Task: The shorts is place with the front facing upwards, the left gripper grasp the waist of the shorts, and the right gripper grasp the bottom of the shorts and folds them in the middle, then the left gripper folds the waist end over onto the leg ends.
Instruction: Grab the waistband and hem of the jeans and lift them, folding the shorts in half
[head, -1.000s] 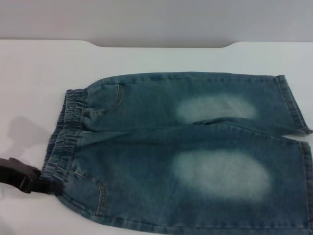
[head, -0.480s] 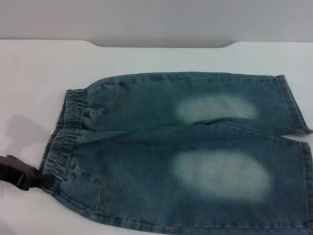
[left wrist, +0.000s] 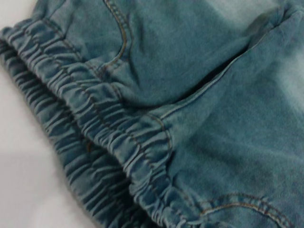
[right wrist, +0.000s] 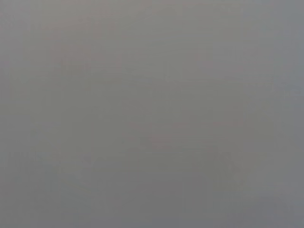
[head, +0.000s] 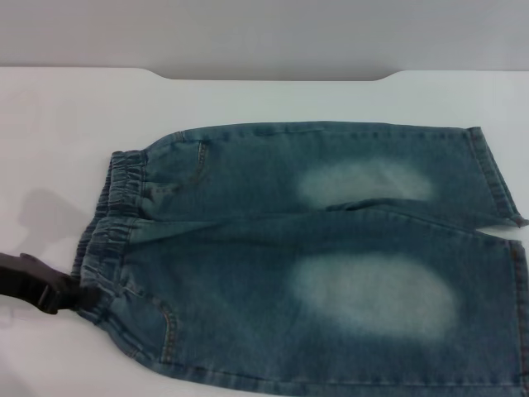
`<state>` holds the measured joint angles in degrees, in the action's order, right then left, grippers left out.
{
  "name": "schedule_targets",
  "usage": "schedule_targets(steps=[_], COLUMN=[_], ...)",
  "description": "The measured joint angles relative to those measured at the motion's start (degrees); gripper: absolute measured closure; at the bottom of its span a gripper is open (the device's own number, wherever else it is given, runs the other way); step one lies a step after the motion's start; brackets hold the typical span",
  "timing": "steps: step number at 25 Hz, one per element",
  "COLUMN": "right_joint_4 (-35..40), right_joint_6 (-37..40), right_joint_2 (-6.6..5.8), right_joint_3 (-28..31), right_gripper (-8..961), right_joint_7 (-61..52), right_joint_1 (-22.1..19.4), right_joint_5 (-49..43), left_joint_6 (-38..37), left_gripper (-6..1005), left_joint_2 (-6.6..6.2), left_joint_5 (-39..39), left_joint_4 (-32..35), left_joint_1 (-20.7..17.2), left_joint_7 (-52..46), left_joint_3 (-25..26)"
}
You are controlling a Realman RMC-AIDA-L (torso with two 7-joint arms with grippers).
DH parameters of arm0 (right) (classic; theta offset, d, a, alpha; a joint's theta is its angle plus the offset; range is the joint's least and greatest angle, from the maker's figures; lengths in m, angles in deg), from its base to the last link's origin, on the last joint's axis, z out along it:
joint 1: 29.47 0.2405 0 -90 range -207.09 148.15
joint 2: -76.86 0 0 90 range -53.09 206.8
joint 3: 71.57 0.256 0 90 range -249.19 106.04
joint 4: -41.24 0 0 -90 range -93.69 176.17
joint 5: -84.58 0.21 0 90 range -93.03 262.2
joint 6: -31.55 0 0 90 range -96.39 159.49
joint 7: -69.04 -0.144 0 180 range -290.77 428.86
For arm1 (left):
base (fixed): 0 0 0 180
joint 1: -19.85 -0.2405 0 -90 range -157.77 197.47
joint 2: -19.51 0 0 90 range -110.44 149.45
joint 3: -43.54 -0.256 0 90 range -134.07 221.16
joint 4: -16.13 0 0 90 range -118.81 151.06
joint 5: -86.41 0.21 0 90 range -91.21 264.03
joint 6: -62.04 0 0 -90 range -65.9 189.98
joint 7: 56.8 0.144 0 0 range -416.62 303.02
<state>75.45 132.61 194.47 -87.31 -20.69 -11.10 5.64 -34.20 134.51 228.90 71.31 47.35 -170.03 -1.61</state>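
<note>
The blue denim shorts [head: 248, 240] lie flat on the white table [head: 58, 124], front up, with pale faded patches on both legs. The gathered elastic waist [head: 116, 207] is on the left, and the bottom of the shorts [head: 496, 178] is on the right with its cuffed leg ends. My left gripper [head: 78, 294], a dark jaw, sits at the near corner of the waist and is shut on the band. The left wrist view shows the puckered waistband [left wrist: 109, 137] and a front pocket seam up close. My right gripper is out of view.
The table's far edge has a shallow notch [head: 273, 76] against a grey background. Bare white tabletop lies to the left of and beyond the shorts. The near leg runs past the lower right edge of the head view. The right wrist view is plain grey.
My left gripper has shifted slightly farther from me at the waist corner. The near corner of the waistband has bunched and moved with it.
</note>
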Motion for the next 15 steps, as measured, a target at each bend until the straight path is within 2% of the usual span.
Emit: schedule_targets(steps=[4,7,9,15], right_joint_4=[18.94,27.3,32.24,45.98], right_joint_6=[8.26,13.94,17.13,22.14], right_joint_2=[-1.81,-3.82,-4.55,-4.78], right_joint_3=[-2.24,-2.76,-2.89,-5.02], right_gripper=[416,416,416,417], right_joint_7=[-16.96,-24.12,-27.4,-31.38], right_joint_1=[0.98,2.82,4.1,6.6], right_joint_5=[-9.61,-17.12,-22.68,-47.15], left_joint_6=[0.0,0.0,0.05,0.16], left_gripper=[939,939,939,939], left_joint_2=[0.45,0.53,0.64,0.54], left_joint_5=[-0.09,-0.11,-0.12,-0.12], left_joint_4=[0.29,0.44,0.44,0.6], left_joint_1=[0.38,0.44,0.87,1.44], left_joint_7=[0.29,0.48,0.8,0.82], left_joint_3=[0.03,0.04,0.1,0.16])
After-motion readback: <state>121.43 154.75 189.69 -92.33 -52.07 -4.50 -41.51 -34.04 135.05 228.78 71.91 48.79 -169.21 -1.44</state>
